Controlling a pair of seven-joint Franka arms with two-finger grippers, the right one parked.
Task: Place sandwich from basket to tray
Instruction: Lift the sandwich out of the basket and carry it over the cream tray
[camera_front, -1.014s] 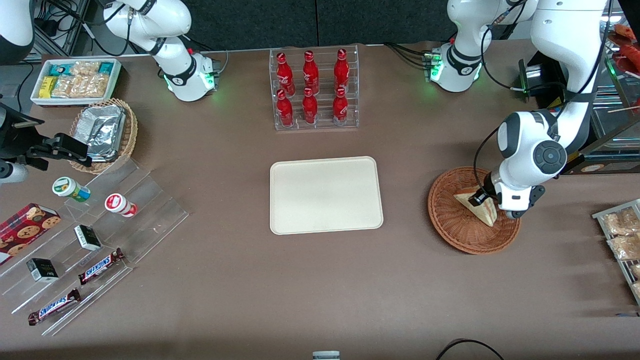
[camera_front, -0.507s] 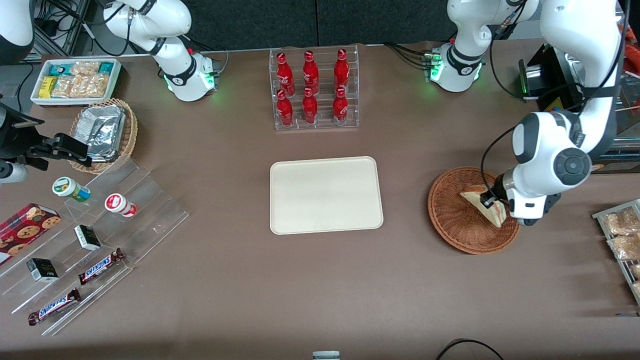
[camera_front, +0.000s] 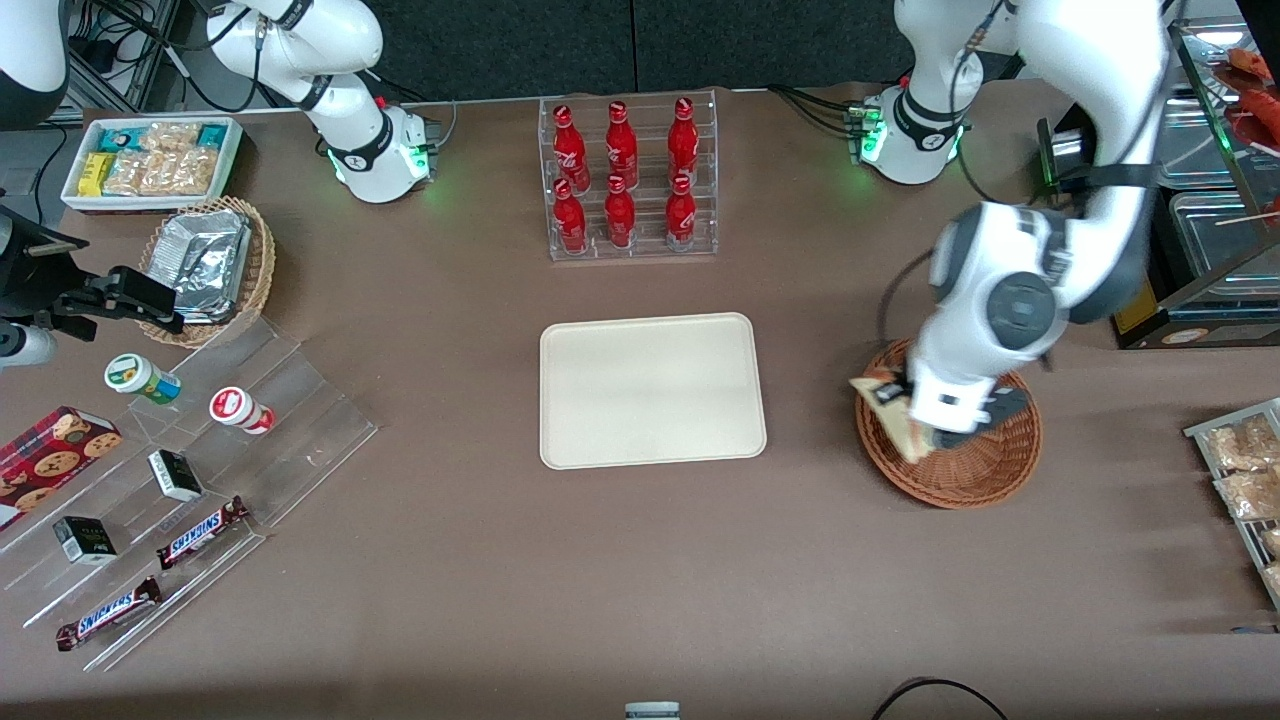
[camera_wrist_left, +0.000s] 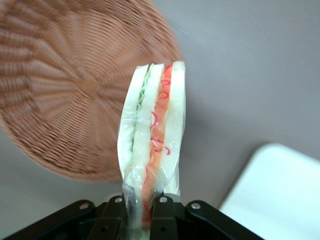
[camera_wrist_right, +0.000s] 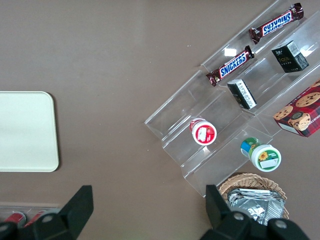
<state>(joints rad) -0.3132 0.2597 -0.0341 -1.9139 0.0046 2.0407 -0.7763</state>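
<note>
Jaws clamped on sandwich (camera_wrist_left: 152, 150), gripper (camera_wrist_left: 142, 207) pinching its lower end. Wedge lifted clear above basket (camera_front: 975, 470), over the rim nearest tray (camera_front: 652, 390). Cut edge with red and green layers facing wrist camera. Tray bare, well apart.

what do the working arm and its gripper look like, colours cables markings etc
The working arm has glossy white rounded shells with dark grey round joint caps and grey bands at the joints. A thin black cable loops from its wrist. Its base glows with a green light and has black cables plugged in. The gripper, above the basket's rim, has a white body; the wrist view shows its black fingers on a black bracket with small silver screws.
</note>
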